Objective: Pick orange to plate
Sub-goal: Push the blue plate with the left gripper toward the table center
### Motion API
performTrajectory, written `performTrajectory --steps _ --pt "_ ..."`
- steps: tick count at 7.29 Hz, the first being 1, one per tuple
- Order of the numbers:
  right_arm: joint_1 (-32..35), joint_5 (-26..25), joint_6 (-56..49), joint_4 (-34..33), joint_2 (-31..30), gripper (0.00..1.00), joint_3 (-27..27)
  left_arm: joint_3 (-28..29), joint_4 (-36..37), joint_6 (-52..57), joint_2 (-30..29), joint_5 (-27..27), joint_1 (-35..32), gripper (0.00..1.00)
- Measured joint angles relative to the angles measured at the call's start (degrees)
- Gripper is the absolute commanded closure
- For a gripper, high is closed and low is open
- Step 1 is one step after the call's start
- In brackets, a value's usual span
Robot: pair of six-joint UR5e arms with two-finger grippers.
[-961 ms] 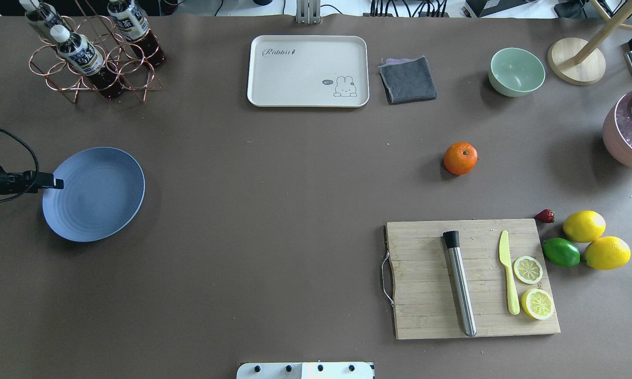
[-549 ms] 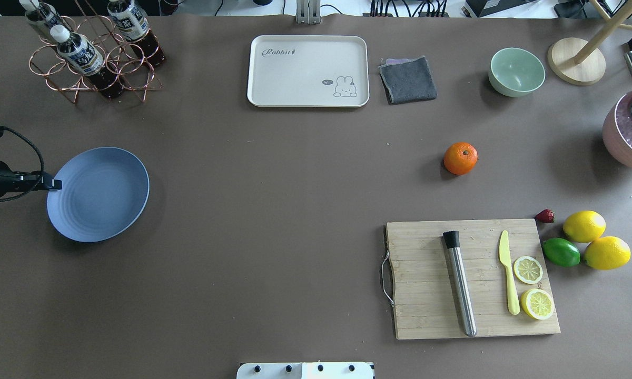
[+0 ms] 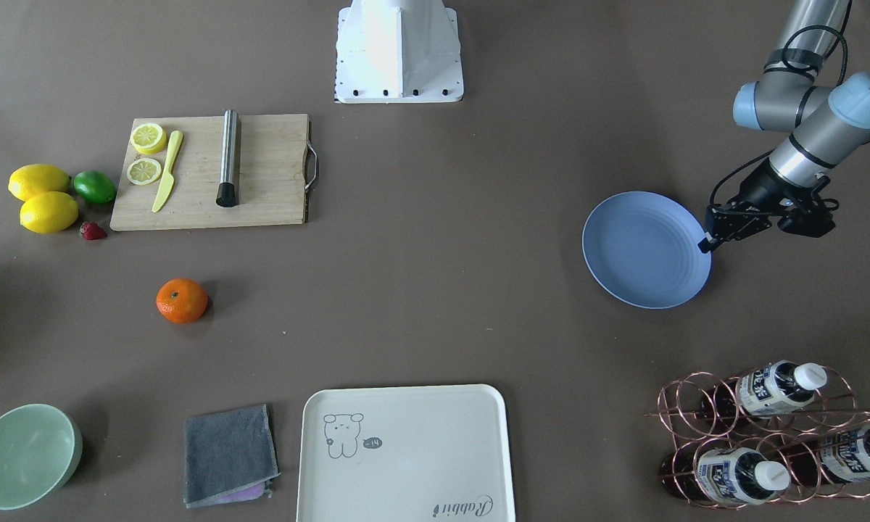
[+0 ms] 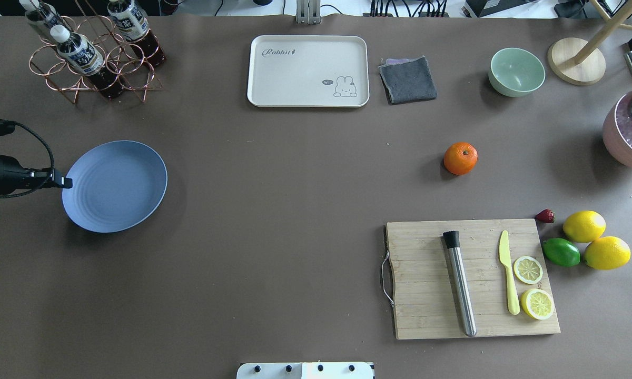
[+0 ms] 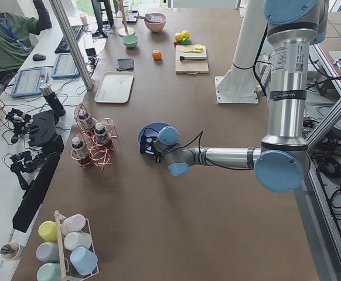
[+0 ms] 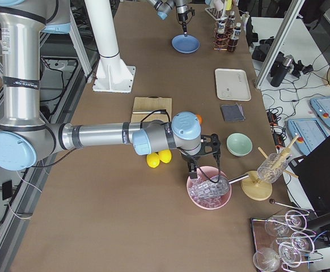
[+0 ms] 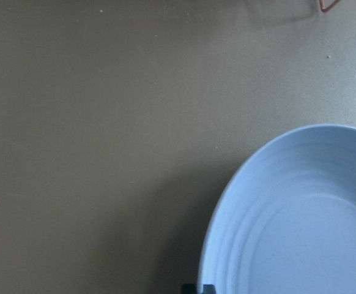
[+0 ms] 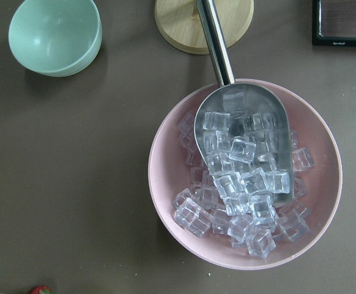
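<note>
The orange point(image 4: 460, 158) rests alone on the brown table right of centre, also seen in the front view point(image 3: 181, 300). Far to the left is the periwinkle plate point(image 4: 115, 186), casting a shadow on the table. My left gripper point(image 4: 66, 183) is shut on its left rim, and in the front view point(image 3: 705, 243) its black tip pinches the plate point(image 3: 645, 250) at the edge. The left wrist view shows the plate point(image 7: 300, 233) filling the lower right. My right gripper point(image 6: 202, 164) hangs over a pink bowl of ice, far from the orange; I cannot tell whether it is open or shut.
A cutting board point(image 4: 471, 279) with a muddler, a yellow knife and lemon slices lies below the orange. Two lemons point(image 4: 584, 226) and a lime point(image 4: 561, 252) sit beside it. At the back are a cream tray point(image 4: 308, 71), a grey cloth point(image 4: 407, 79), a green bowl point(image 4: 516, 71) and a bottle rack point(image 4: 92, 52).
My left gripper has carried the plate to the right, towards the table's middle, by its rim. The orange has not moved.
</note>
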Motion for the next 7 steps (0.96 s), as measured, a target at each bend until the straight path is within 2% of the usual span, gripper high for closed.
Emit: performTrajectory --steps 2,3,5,7 --pt "-0.4 0.2 2.1 0.0 0.9 0.00 0.2 -3.5 7.6 -0.1 -3.4 -4.3 -4.2 1.00" --pt "-1.6 0.1 5.4 0.1 2.0 0.00 0.6 -6.4 11.7 -1.6 -4.8 -3.5 -4.6 1.00" --pt "-7.3 -1.1 15.6 0.1 5.9 0.00 1.6 -10.9 15.5 -8.4 -6.8 3.2 0.0 1.00" --pt "-15.4 -5.5 26.9 0.2 10.6 0.00 2.7 -16.7 21.9 -15.1 -9.1 13.1 8.9 1.00"
